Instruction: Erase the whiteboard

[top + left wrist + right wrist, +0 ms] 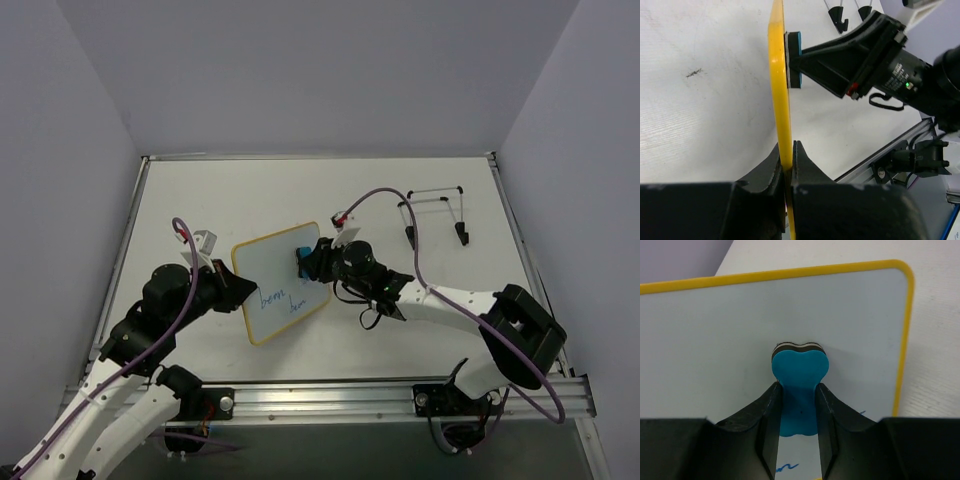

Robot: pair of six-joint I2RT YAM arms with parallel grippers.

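Right wrist view: my right gripper [796, 390] is clamped on the blue eraser [799, 365], its pad pressed against the whiteboard [715, 325]. My left gripper [788, 152] pinches the board's yellow edge, holding it up between the arms. The upper area looks clean, but blue words [275, 300] lower down are left to wipe.

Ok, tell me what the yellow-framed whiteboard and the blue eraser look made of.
Yellow-framed whiteboard: smooth white face, probably coated board; rim looks like moulded plastic. Blue bone-shaped eraser: matte body, likely foam or plastic, with a dark felt-like layer pressed to the board.
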